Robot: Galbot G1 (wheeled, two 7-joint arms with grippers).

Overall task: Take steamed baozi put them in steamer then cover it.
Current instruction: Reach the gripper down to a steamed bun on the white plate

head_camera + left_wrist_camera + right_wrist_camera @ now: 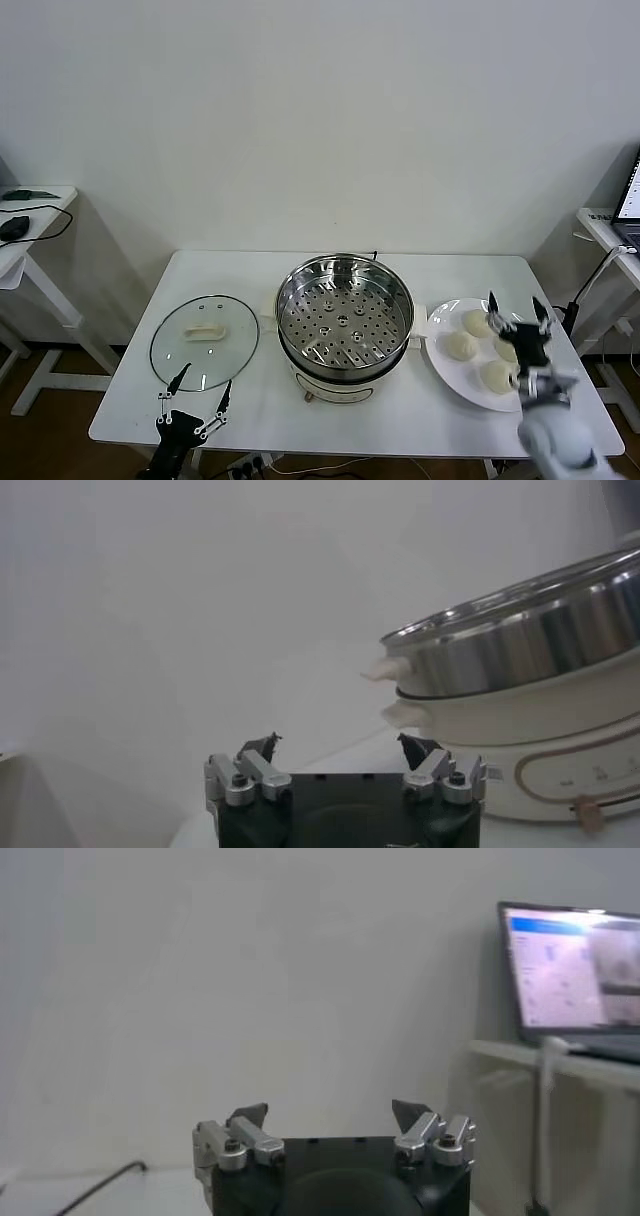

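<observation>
The steamer (pixel 344 326), a shiny steel pot with a perforated tray on a cream base, stands at the table's middle; it also shows in the left wrist view (pixel 530 650). Four cream-white baozi (pixel 463 345) lie on a white plate (pixel 450 378) to its right. The cover (pixel 205 341), a clear glass lid with a cream handle, lies flat on the table to its left. My right gripper (pixel 516 309) is open, raised over the plate's right side above the baozi. My left gripper (pixel 200 392) is open and empty at the table's front edge, just before the cover.
A side table with a laptop (pixel 630 205) stands at the right; it shows in the right wrist view too (pixel 570 973). Another small table with a black mouse (pixel 14 227) stands at the left. A white wall lies behind.
</observation>
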